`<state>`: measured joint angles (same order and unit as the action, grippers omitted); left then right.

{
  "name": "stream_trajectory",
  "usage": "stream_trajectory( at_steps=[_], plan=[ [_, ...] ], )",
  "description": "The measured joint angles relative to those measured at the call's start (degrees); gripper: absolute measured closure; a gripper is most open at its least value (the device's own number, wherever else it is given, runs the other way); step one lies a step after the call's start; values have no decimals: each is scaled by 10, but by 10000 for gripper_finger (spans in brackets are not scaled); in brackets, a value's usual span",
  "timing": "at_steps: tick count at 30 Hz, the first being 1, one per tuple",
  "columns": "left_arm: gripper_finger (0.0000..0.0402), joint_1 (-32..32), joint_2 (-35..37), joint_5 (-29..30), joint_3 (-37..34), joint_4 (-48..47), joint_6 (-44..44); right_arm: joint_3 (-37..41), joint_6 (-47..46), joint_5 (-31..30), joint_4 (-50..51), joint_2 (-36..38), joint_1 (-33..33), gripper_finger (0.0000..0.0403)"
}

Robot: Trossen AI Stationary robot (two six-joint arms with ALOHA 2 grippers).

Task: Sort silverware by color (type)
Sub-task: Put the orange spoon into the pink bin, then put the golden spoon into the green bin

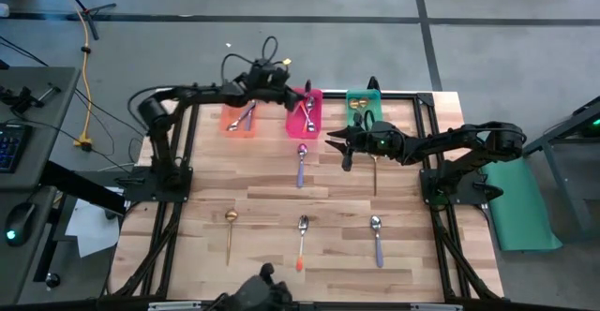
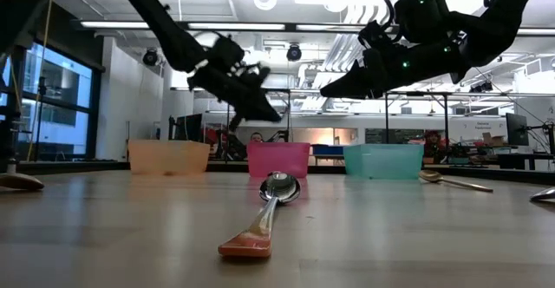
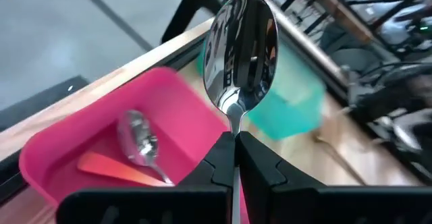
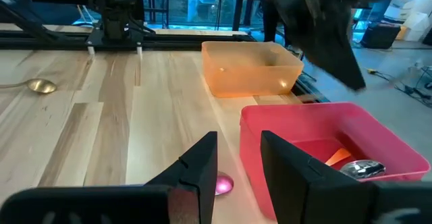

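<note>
My left gripper [image 1: 302,101] hangs over the pink bin [image 1: 306,112], shut on a spoon whose silver bowl [image 3: 241,48] sticks out past the fingertips; its handle is hidden. A spoon with an orange-red handle [image 3: 128,158] lies in the pink bin. My right gripper [image 1: 334,142] stands open above the table, just right of a purple-handled spoon [image 1: 301,163]. A gold spoon [image 1: 230,231], an orange-red-handled spoon [image 1: 302,241] and another purple-handled spoon [image 1: 377,239] lie flat near the front. Another gold spoon [image 1: 375,172] lies under the right arm. My left gripper pinches the spoon's neck [image 3: 234,128], just behind the bowl, between its two fingers. The fingers lie along the spoon and slant down from the table's left. The spoon is lifted clear over the pink bin, bowl pointing forward.
Three bins stand in a row at the far edge: orange [image 1: 239,120] with silvery spoons in it, pink, and green [image 1: 363,103] with gold pieces in it. The table's middle and front hold only the loose spoons. People sit in the room beyond the table [image 2: 257,137].
</note>
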<state>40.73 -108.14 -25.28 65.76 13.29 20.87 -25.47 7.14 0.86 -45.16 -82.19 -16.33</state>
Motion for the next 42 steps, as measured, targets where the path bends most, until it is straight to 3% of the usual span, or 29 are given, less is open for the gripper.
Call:
stream_trajectory(
  at_steps=[9, 14, 24, 32, 36, 42],
  plan=[
    [401, -4, -78, 3, 36, -3, 5, 0, -22, 0, 7, 0, 0, 304],
    [398, -3, -79, 9, 36, -3, 0, 0, -22, 0, 13, 0, 0, 304],
    [351, -3, -79, 10, 37, -22, -56, 0, -22, 0, 17, 0, 0, 304],
    [374, -21, -62, 61, 31, -21, -131, 0, -22, 0, 19, 0, 0, 304],
    [393, -42, -25, 107, -16, 34, -160, 0, -22, 0, 24, 0, 0, 304],
    [401, -68, 55, 117, -133, 152, -160, 0, -22, 0, 30, 0, 0, 305]
  ],
)
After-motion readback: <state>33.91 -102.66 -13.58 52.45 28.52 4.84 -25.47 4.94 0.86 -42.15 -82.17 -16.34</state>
